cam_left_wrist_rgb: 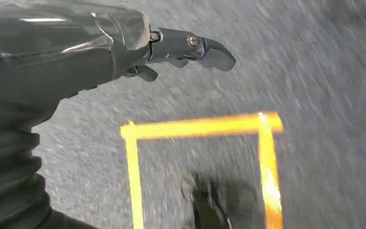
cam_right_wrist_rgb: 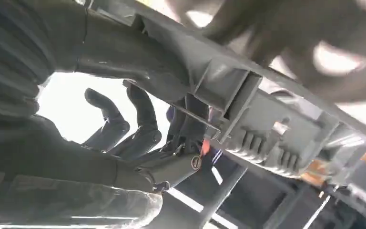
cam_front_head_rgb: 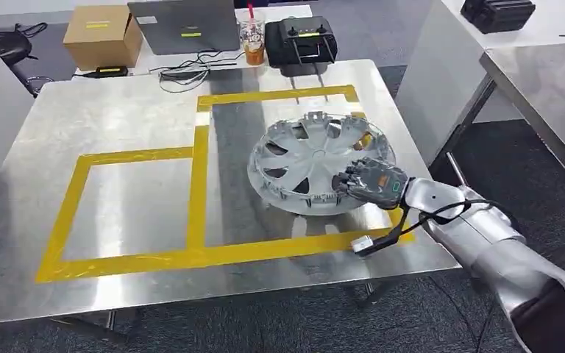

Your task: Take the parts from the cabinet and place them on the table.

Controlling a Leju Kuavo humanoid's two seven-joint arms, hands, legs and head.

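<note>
Nearest the camera in the head view, the right arm (cam_front_head_rgb: 485, 243) is stretched in from the lower right, a black bracket at its wrist carrying a small white camera. At its end the right hand (cam_front_head_rgb: 371, 182) is closed on the near right rim of the hubcap (cam_front_head_rgb: 316, 158). In the right wrist view the hand (cam_right_wrist_rgb: 138, 138) is seen from beneath, thumb over the ribbed grey rim (cam_right_wrist_rgb: 267, 138) and dark fingers (cam_right_wrist_rgb: 124, 129) curled under it, so the part is judged to be gripped, not merely touched.

The hubcap itself is held over the right taped box of the worktop (cam_front_head_rgb: 118, 110), within the yellow tape (cam_front_head_rgb: 199, 184). Its far edge seems to be on or close to the steel, while the gripped edge appears slightly raised (contact cannot be settled from these views).

The left hand (cam_left_wrist_rgb: 181, 47) is seen hanging above the grey floor (cam_left_wrist_rgb: 314, 71) and a taped square (cam_left_wrist_rgb: 200, 129); nothing is held, and its fingers are loosely curved and apart, though blur leaves little more to tell.

Farther back, a cardboard box (cam_front_head_rgb: 101, 33), a laptop (cam_front_head_rgb: 184, 26), a drink cup (cam_front_head_rgb: 252, 33) and a black controller (cam_front_head_rgb: 305, 40) are ranged along the far edge.

The step in hand is judged to be the placing. What is called for next is that the rim be lowered flat inside the tape, the fingers be spread, and the hand be drawn clear without the part being dragged.
</note>
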